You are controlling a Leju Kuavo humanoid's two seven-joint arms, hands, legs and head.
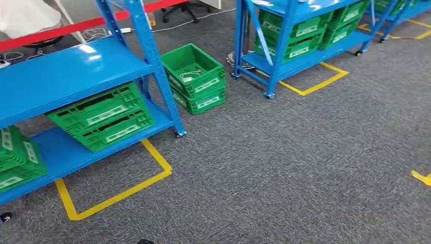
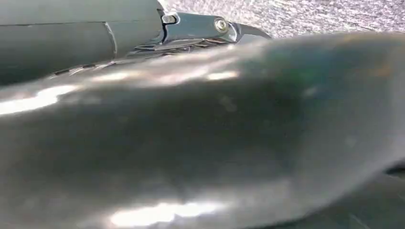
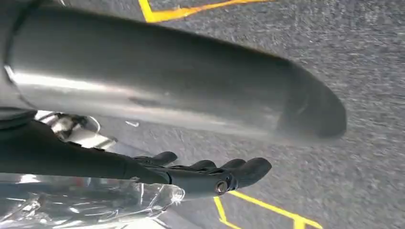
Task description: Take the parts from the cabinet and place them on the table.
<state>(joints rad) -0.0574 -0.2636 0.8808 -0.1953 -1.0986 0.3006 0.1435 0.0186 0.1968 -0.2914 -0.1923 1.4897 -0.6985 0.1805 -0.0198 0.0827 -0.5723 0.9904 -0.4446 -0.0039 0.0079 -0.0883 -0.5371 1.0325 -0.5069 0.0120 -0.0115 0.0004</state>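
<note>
In the right wrist view my right hand (image 3: 200, 174) hangs over the grey carpet, its thick grey thumb (image 3: 167, 81) above the dark fingers (image 3: 239, 171). A crumpled clear plastic bag (image 3: 95, 205) lies against those fingers. A shiny piece of the background shows between thumb and fingers near the palm, but the hand holds nothing. What the bag contains is hidden. My left hand (image 2: 200, 143) is a blurred grey mass close to the lens, and its fingers are not readable. The blue cabinet (image 1: 76, 71) stands at the left in the head view with green crates (image 1: 101, 117) on its lower shelf.
Two stacked green crates (image 1: 195, 79) sit on the carpet beside the cabinet's post. A second blue rack (image 1: 300, 51) with green crates stands at the back right. Yellow tape lines (image 1: 117, 193) mark the floor. Open grey carpet (image 1: 305, 168) stretches across the right and front.
</note>
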